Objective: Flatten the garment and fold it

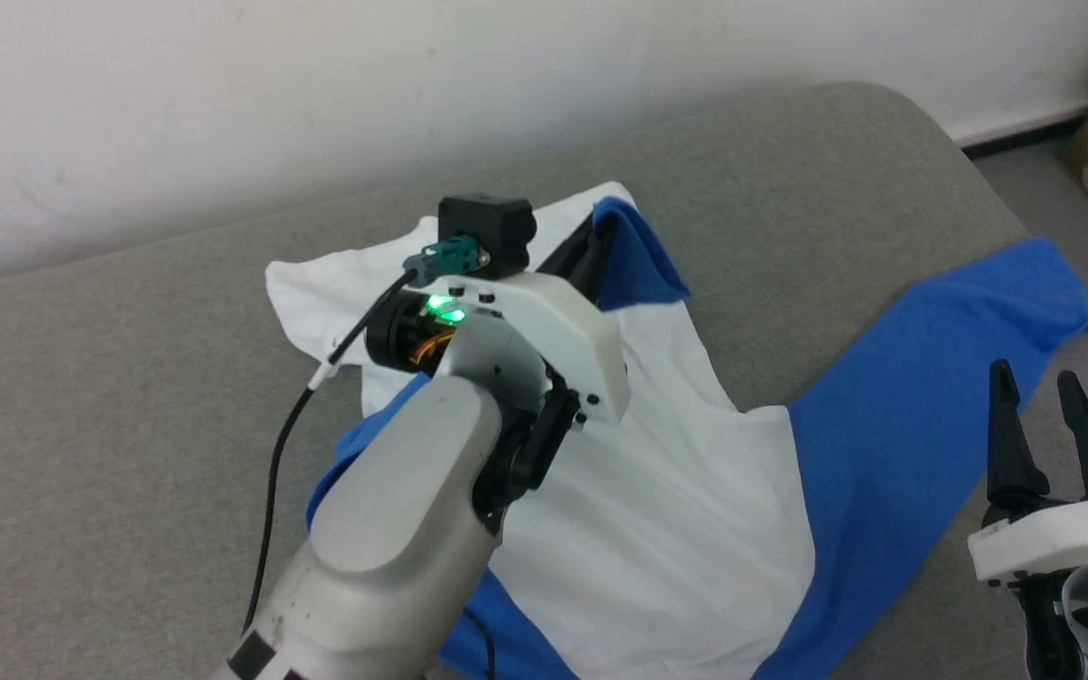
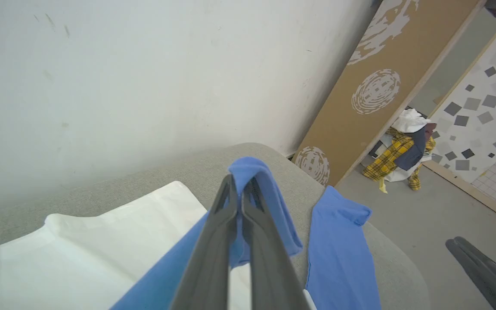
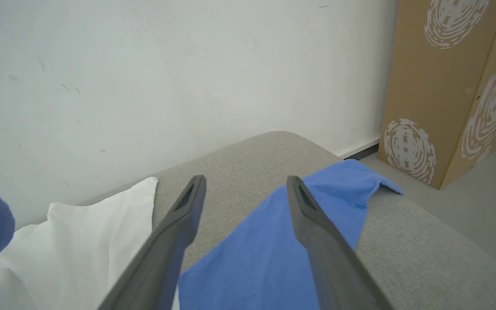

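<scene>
The garment (image 1: 686, 491) lay rumpled across the grey cushion (image 1: 128, 406). The left gripper (image 2: 240, 181) pinched a raised blue fold above the cushion's middle; the right gripper (image 1: 1035, 378) hung open over its right end. Thin, limp cloth would likely sag, so hemmed corners seemed the safest holds

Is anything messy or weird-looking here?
Yes. The garment is rumpled, not flat: the left gripper pinches a blue fold up off the grey cushion, and one blue sleeve sprawls sideways towards the cushion's edge. A heap of clothes lies on the floor by the leaning board.
</scene>
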Controlling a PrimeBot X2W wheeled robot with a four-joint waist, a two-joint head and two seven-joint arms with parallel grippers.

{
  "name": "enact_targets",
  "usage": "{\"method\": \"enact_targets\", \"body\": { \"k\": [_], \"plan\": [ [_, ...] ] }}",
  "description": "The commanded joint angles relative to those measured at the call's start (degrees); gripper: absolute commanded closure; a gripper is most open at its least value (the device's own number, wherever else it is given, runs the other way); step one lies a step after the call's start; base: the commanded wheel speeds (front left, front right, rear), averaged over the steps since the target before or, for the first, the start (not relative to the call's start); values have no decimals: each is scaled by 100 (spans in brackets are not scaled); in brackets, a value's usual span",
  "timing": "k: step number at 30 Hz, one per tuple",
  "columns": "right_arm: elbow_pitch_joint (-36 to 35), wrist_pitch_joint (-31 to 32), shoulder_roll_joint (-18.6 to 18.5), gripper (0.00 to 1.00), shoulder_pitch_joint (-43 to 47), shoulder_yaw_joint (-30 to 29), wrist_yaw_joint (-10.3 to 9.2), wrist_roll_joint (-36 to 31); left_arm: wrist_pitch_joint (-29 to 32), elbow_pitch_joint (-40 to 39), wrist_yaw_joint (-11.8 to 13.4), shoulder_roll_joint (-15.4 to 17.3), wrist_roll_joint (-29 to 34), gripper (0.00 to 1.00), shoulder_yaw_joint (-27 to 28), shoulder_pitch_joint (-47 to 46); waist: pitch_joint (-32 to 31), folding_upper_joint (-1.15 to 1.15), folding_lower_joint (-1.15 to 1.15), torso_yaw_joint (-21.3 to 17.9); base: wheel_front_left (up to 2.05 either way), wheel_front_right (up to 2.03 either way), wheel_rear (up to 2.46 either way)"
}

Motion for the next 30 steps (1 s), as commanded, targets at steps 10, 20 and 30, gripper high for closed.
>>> {"method": "enact_targets", "body": {
  "k": [10, 20, 30],
  "plan": [
    [365, -212, 16, 0, -311, 246, -12, 118, -997, 1153, 376, -38, -542, 100, -1478, -733, 545, 0, -1, -467, 0, 0, 0],
    [610, -325, 16, 0, -436, 196, -12, 131, -266, 1778, 11, -38, -902, 0, -3361, -672, 638, 0, -1, -341, 0, 0, 0],
    [631, 134, -24, 0, -373, -86, -12, -161, -1378, 1152, 121, -39, -1427, 0, -3243, -1263, 158, 0, -1, 190, 0, 0, 0]
  ]
}}
